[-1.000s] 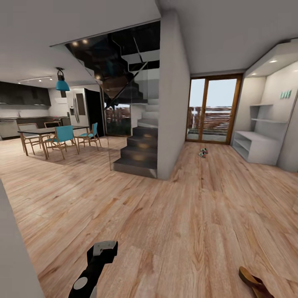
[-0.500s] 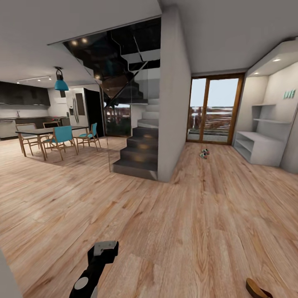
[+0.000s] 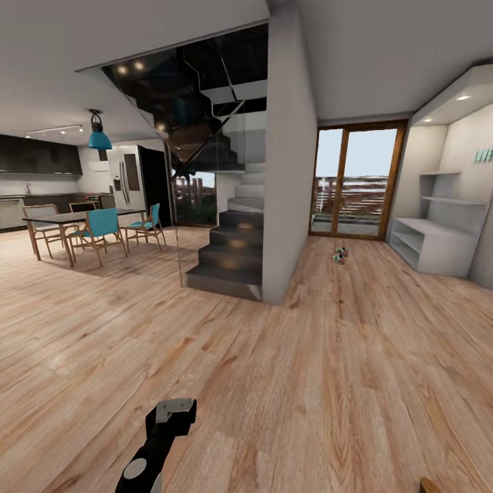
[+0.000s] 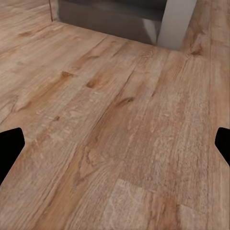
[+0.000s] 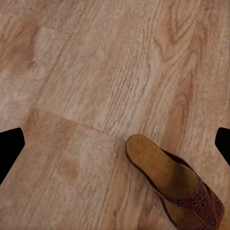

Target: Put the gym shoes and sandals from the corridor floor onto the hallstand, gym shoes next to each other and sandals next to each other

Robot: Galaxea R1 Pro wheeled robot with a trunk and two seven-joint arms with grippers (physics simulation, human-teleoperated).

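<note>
Stretching across most of the head view, corridor floor [image 3: 329, 383] of light wood planks. Rising mid-scene, a dark staircase [image 3: 229, 257] beside a grey pillar [image 3: 286, 171], both well short of the glass door [image 3: 355, 181] beyond. Standing at far right against the wall, hallstand [image 3: 428, 246], pale, with open low shelves. Left of the stairs, a dining desk [image 3: 75, 218] ringed by chairs, two of them teal. Reaching forward low at bottom left, left arm with left gripper [image 3: 172, 413]; fingertips [image 4: 10, 143] wide apart, holding nothing. Lying small on the floor near the door, gym shoes [image 3: 339, 255]. Below the right gripper [image 5: 115, 143], likewise spread and empty, one brown sandal [image 5: 175, 184] flat on planks.
</note>
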